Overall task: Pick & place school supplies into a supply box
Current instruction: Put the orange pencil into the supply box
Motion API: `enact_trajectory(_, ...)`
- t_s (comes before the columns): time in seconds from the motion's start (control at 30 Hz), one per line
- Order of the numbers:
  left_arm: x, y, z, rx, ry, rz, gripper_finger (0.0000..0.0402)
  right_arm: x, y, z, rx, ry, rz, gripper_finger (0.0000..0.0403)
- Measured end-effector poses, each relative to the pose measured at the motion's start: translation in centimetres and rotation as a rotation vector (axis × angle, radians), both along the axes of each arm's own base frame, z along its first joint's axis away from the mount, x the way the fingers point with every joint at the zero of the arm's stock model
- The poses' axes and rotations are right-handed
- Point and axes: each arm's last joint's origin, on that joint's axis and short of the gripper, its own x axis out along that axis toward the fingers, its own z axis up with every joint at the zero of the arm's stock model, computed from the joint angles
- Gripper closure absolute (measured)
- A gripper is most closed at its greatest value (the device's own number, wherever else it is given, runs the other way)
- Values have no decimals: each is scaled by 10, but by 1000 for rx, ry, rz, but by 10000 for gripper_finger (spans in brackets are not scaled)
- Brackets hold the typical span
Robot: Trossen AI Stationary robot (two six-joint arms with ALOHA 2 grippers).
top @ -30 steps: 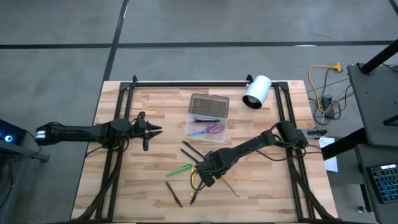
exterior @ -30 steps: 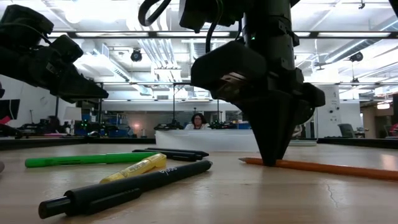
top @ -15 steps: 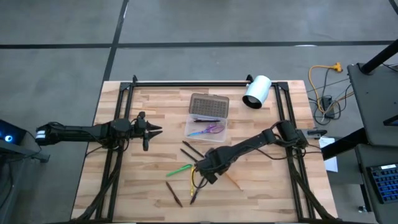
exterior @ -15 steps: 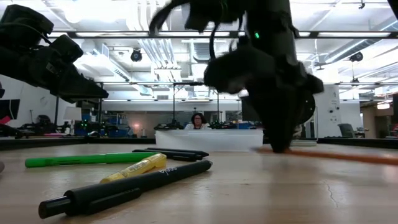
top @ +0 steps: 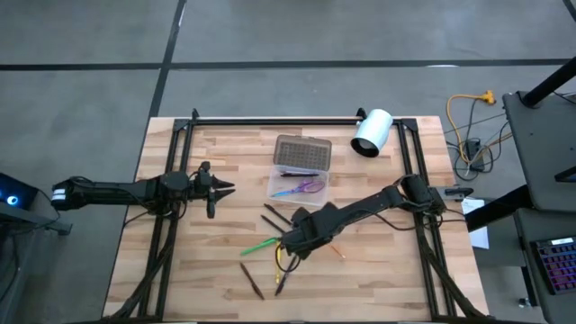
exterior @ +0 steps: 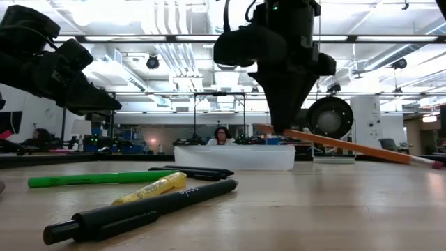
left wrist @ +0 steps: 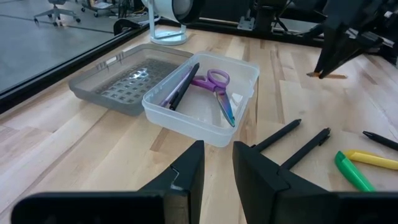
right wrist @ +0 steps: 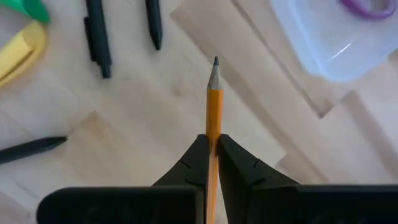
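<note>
Since one second ago, the orange pencil [exterior: 345,144] has come up from the tabletop [top: 378,270]; the right tool [top: 303,236] now carries it tilted in the air, so I judge the pick done and the transfer to the box [top: 298,185] next. At left, the left tool [top: 212,189] hovers, fingers slightly apart, empty. The right arm reaches across the middle, fingers clamped on the pencil, point toward the box, which holds the scissors [left wrist: 219,91].
</note>
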Motion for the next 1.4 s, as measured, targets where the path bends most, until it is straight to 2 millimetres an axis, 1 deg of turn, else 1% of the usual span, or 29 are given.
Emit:
enact_trajectory(0.27, 0, 0, 0, 0, 0, 0, 332, 6, -2, 12, -97, -43, 83, 391)
enact_trajectory(0.53, 0, 0, 0, 0, 0, 0, 332, 15, -13, 27, -217, -86, 164, 391)
enact_trajectory(0.87, 0, 0, 0, 0, 0, 0, 332, 21, -32, 32, -419, -62, 269, 391)
enact_trajectory(1.1, 0, 0, 0, 0, 0, 0, 332, 23, -37, 34, -552, -43, 326, 391)
enact_trajectory(1.23, 0, 0, 0, 0, 0, 0, 332, 29, -43, 35, -605, -47, 364, 391)
enact_trajectory(1.4, 0, 0, 0, 0, 0, 0, 332, 38, -51, 35, -630, -59, 421, 391)
